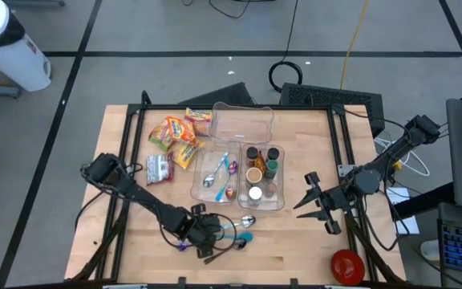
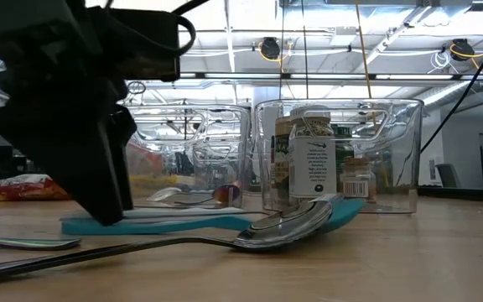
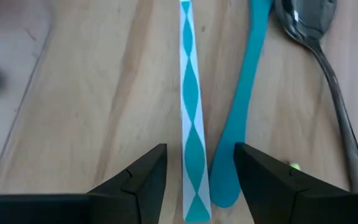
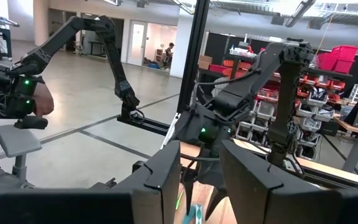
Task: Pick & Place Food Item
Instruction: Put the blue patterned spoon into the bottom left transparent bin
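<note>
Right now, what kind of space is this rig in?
Probably a robotics lab or industrial workspace. The right wrist view shows other dark robot arms on stands and shelving with red storage bins; the low view shows an open ceiling with exposed ducts and strip lights; grey concrete floor surrounds the wooden table.

The left gripper [image 3: 196,180] has its fingers [image 3: 138,183] apart over the diamond-patterned handle of a metal spoon [image 3: 190,112], beside a teal spoon [image 3: 244,93] on the worktop [image 3: 98,93].
</note>
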Motion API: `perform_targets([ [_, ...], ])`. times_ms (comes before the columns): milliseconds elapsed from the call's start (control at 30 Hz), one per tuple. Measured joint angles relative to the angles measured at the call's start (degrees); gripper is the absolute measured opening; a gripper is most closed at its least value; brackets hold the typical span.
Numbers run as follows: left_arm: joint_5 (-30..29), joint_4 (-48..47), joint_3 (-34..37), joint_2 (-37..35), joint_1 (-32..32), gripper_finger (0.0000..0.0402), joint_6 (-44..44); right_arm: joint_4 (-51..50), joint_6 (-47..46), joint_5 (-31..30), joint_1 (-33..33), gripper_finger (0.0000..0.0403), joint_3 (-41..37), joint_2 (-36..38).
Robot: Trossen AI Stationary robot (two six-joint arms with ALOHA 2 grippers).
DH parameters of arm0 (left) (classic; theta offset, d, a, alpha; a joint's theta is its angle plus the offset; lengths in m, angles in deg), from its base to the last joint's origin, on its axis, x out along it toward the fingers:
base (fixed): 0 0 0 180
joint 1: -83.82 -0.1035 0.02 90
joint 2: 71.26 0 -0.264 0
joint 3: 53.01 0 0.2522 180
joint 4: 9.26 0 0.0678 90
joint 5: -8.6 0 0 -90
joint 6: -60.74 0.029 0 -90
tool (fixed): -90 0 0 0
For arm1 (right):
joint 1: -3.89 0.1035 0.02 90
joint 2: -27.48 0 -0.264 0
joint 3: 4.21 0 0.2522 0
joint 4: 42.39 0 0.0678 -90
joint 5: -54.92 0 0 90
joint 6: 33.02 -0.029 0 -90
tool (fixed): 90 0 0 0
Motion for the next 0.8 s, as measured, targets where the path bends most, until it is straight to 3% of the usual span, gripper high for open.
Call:
perform_targets([
  [467,5.1,6.1,0.1,0.0,-0.6,0.0195,0.1,0.0,0.0,0.0,0.0,0.0105,0.0,0.0],
  [800,2.5,6.1,-0.1,0.0,-1.3,0.0195,-1.2,0.0,0.0,0.0,0.0,0.0105,0.0,0.0],
])
